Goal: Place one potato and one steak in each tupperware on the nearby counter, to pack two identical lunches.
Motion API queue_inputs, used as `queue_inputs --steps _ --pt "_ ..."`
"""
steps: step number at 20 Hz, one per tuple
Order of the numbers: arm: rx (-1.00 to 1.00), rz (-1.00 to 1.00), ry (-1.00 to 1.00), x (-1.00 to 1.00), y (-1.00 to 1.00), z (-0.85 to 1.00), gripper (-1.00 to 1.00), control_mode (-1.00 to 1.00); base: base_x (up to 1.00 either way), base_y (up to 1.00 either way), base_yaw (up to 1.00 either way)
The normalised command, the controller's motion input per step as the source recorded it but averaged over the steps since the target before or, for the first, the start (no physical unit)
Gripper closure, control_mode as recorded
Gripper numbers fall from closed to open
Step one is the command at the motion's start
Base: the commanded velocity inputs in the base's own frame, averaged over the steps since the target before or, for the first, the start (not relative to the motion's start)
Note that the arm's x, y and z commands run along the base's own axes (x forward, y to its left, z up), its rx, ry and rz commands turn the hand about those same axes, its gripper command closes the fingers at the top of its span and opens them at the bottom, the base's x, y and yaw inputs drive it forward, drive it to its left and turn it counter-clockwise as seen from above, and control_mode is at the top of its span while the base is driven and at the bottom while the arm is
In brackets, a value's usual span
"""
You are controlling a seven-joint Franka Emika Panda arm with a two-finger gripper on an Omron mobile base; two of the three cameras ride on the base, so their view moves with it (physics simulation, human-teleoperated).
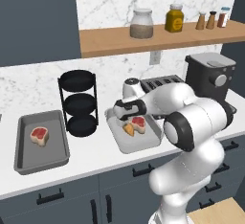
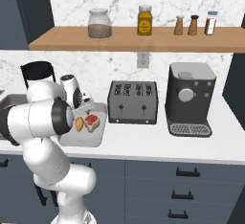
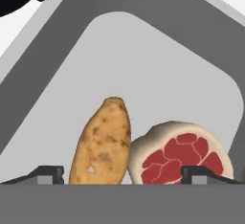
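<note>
A potato (image 3: 101,141) and a steak (image 3: 179,153) lie side by side, touching, on the floor of the right-hand grey container (image 1: 125,141), which sits on the white table (image 1: 91,158) just in front of the toaster (image 2: 132,101). The hand (image 3: 122,174) hangs directly above this pair with its fingers (image 3: 45,174) spread wide on either side and gripping nothing; the potato lies between the two tips and clear of both. This container therefore appears packed with its full lunch. The left-hand grey container (image 1: 24,158), well apart along the table beyond a black three-tier rack (image 1: 79,102), holds a single steak (image 1: 39,135); its potato is judged to be still missing. The step in hand reads as a release just completed, so the sound continuation is a straight lift away from the container with the fingers kept spread, so that neither tip drags the potato or nudges the steak against the container wall. Any sideways travel is best left until the tips stand above the rim. Farther out, a dark coffee machine (image 2: 190,98) stands to the right of the toaster, and a wooden wall shelf (image 2: 139,40) above carries a jar (image 2: 99,24), a yellow bottle (image 2: 145,20) and three small shakers (image 2: 194,25).
</note>
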Motion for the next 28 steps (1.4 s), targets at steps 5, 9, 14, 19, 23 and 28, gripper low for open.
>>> queue_inputs --steps 5,9,14,19,23,28 --pt "0.07 -0.01 -0.03 -0.57 -0.36 0.68 -1.0 -1.0 0.0 0.0 0.0" --pt "0.18 -0.05 0.0 -0.83 -0.57 0.68 -1.0 -1.0 0.0 0.0 0.0" --pt "0.2 -0.09 0.0 -1.0 -0.43 0.46 -1.0 -1.0 0.0 0.0 0.0" --pt "0.09 -0.21 0.01 -1.0 -0.02 0.39 -1.0 -1.0 0.0 0.0 0.0" --pt "-0.08 -0.21 0.0 -0.92 0.0 0.31 -1.0 -1.0 0.0 0.0 0.0" --pt "-0.19 -0.16 0.03 -0.63 0.0 0.27 -1.0 -1.0 0.0 0.0 0.0"
